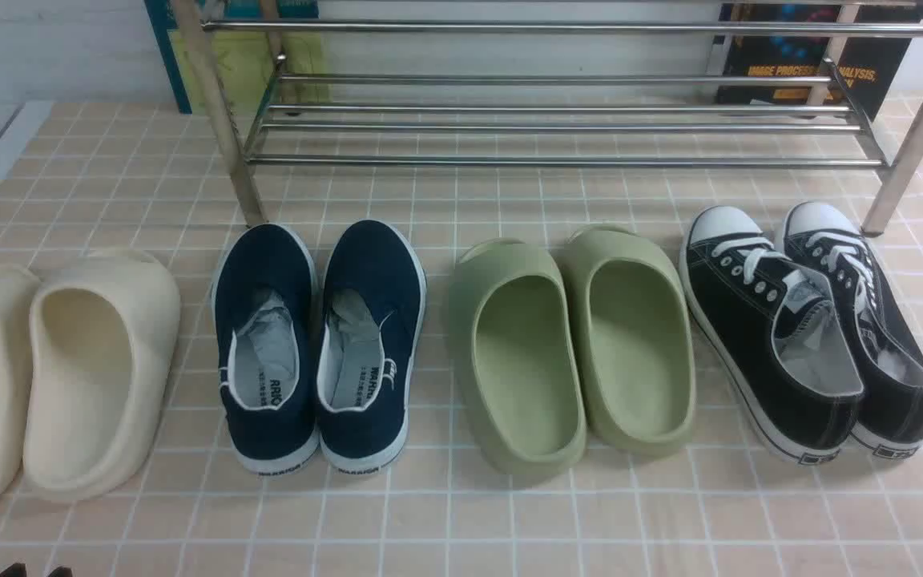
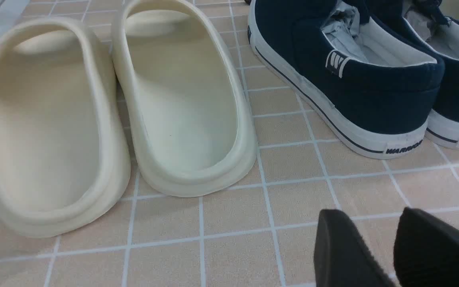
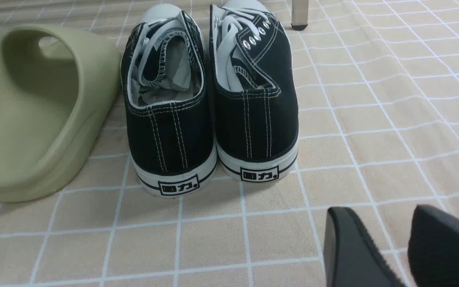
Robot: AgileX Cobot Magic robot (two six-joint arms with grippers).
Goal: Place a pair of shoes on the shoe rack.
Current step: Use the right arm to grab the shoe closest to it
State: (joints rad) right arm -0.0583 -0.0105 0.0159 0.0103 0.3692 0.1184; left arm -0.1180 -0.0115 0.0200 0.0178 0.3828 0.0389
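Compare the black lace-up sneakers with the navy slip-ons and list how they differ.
The black sneakers have white laces; the navy slip-ons have none. The black sneakers show white rubber toe caps; the navy slip-ons' toes are plain navy. The black sneakers lie slanted, toes toward the left; the navy slip-ons point straight at the shoe rack. Both pairs have white soles and stand on the floor.

1. My left wrist feed shows the left gripper [image 2: 371, 223]: two matte black, wedge-shaped fingers with rounded tips.
2. The right gripper [image 3: 379, 217] matches it, black and blunt (its inner edge looks finely ribbed).
3. On the front feed, only the left gripper's small black tips show.
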